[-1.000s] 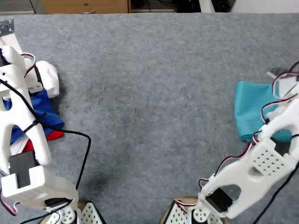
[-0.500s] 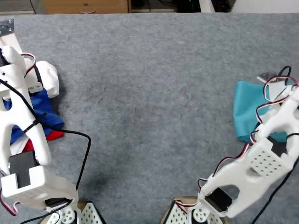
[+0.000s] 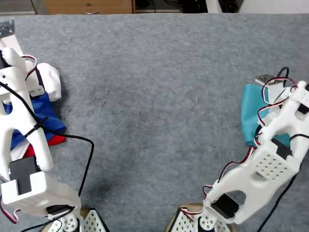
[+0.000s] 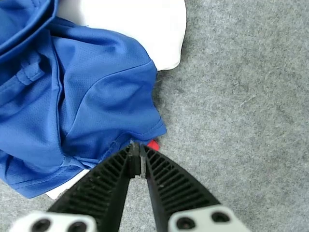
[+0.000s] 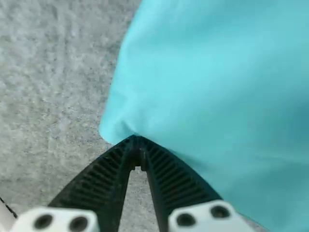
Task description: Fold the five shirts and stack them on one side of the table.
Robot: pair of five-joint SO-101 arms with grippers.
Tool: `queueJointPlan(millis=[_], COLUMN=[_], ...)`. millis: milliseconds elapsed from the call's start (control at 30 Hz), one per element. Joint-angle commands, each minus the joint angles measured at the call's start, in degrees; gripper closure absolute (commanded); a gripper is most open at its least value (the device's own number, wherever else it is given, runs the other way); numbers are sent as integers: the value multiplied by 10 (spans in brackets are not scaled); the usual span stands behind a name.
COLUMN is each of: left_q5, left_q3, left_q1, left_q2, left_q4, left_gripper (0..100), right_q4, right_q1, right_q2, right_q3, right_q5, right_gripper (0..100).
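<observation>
A teal shirt (image 3: 251,113) lies folded at the table's right edge. My right gripper (image 5: 137,145) is shut on the teal shirt (image 5: 217,96) at one of its corners, low over the grey mat. At the left edge is a loose pile: a white shirt (image 3: 50,79), a blue shirt (image 3: 48,118) and a red one (image 3: 55,140) peeking out beneath. My left gripper (image 4: 137,152) hangs shut over the hem of the blue shirt (image 4: 87,96), beside the white shirt (image 4: 145,24). I cannot tell whether it pinches any cloth.
The grey mat (image 3: 154,96) covers the whole table, with wide open room in the middle. Both arms' bases stand at the near edge. A wooden cabinet (image 3: 89,6) stands past the far edge.
My right arm has swung a little left and down, and the teal shirt's left edge has shifted slightly left with it. The left arm has not moved.
</observation>
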Motion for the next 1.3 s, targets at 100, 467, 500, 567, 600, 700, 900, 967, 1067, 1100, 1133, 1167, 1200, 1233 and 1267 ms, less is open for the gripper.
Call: queueJointPlan(millis=[100,467,500,567,600,700,900,967,1067,1100,1133,1167,1200,1233,1267], left_q5=[-4,-4,-4,-4,-4,-5,-114,-163,-255,-288,-326,-364,-399,-431,-459], left_q3=[-2,-2,-4,-7,-7,-4,-7,-6,-1,-1,-3,-4,-4,-5,-4], left_q1=[-7,-7,-7,-7,-7,-21,-84,-115,-155,-164,-171,-176,-178,-178,-178], left_q2=[-28,-28,-28,-28,-29,-51,-76,-76,-72,-67,-62,-56,-50,-43,-34], left_q4=[6,6,6,6,6,6,6,6,5,5,5,5,5,5,5], left_gripper=[981,981,981,981,981,981,978,950,875,857,844,835,829,826,824], right_q4=[18,-170,-154,-100,-70,10,133,133,133,133,133,133,133,133,133], right_q1=[20,59,59,55,53,31,-19,-24,-43,-50,-58,-65,-73,-80,-88], right_q2=[-63,-22,-23,-32,-36,-46,-63,-84,-127,-146,-169,-192,-217,-241,-264], right_q3=[-132,-206,-211,-226,-233,-251,-269,-250,-199,-173,-145,-116,-83,-50,-17], right_q5=[-7,-7,-7,-19,-34,-72,-118,-140,-146,-146,-146,-146,-145,-145,-144], right_gripper=[997,997,997,997,997,997,997,997,997,997,997,997,997,997,997])
